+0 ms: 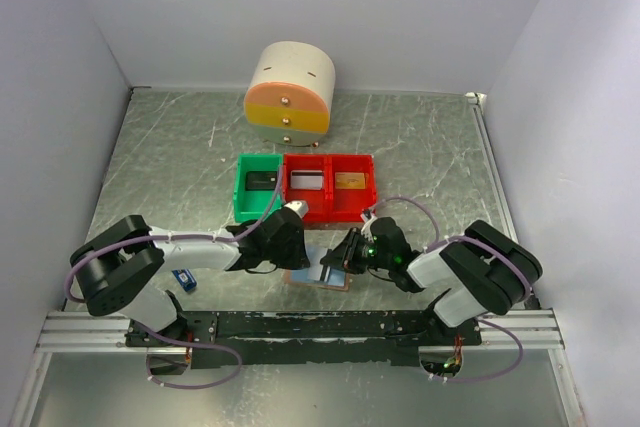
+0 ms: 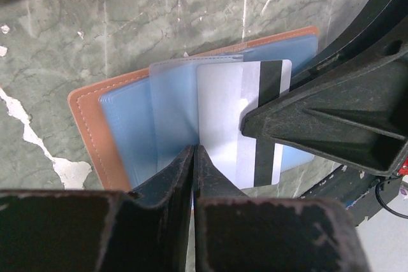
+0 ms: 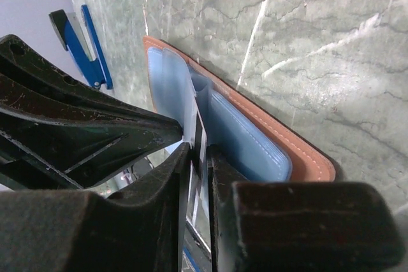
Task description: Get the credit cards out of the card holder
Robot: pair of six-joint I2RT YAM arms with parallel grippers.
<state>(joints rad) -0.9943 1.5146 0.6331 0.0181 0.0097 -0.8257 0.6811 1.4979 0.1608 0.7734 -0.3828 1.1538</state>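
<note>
Left tool (image 2: 193, 151): pressed together, seemingly nipping raised flap of holder (image 2: 89, 119). Holder flat on surface (image 1: 180, 167), between both tools. Card (image 2: 223, 113) partly out of pocket, long axis along its stripe. Right tool (image 3: 197, 151): open around card edge; nearer arm. Bins (image 1: 305, 187) close behind; pull room likely rightward.

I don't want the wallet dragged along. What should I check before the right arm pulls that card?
1. right gripper pinches striped credit card: not yet.
2. left gripper clamps card holder: ok.
3. Card holder lies on table: ok.
4. Card already free of holder: cannot tell.
5. More cards inside: cannot tell.
</note>
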